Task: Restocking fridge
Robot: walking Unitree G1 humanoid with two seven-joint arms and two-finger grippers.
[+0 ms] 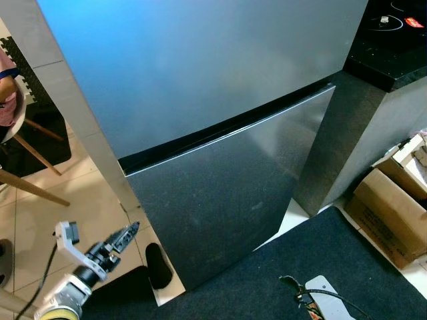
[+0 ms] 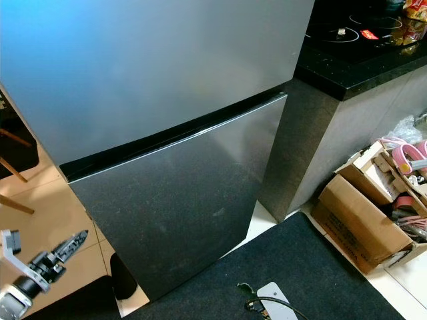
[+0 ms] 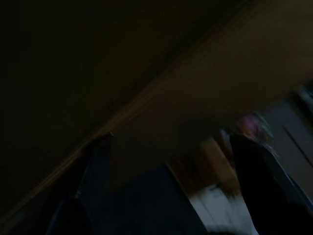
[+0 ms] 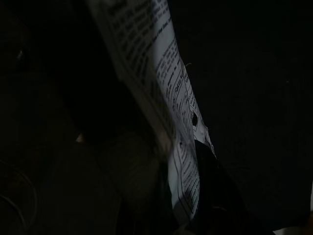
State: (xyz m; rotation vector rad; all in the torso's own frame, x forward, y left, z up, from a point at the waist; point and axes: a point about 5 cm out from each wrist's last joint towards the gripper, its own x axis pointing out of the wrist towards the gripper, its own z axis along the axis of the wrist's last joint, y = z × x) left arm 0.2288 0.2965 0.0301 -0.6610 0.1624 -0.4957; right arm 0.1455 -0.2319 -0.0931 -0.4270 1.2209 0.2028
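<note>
Left gripper (image 1: pixel 127 235): mine, low by the fridge's left corner, fingers wide apart, holding nothing.
Fridge (image 1: pixel 220 133): straight ahead, both doors shut; nothing goes in until one opens.
Seam (image 1: pixel 227 127): no handle that I can see; my fingers may slip off it.
Right gripper: clamped on a printed packet (image 4: pixel 171 112); a door pull could crush or drop it.
Cardboard box (image 1: pixel 387 207): right, near my path.

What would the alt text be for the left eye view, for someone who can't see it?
A tall grey fridge with both doors shut stands in front of the robot, beside a black counter. The left end effector hovers low near the fridge's bottom left corner, above tiled floor. An open cardboard box sits right of a dark mat.
</note>
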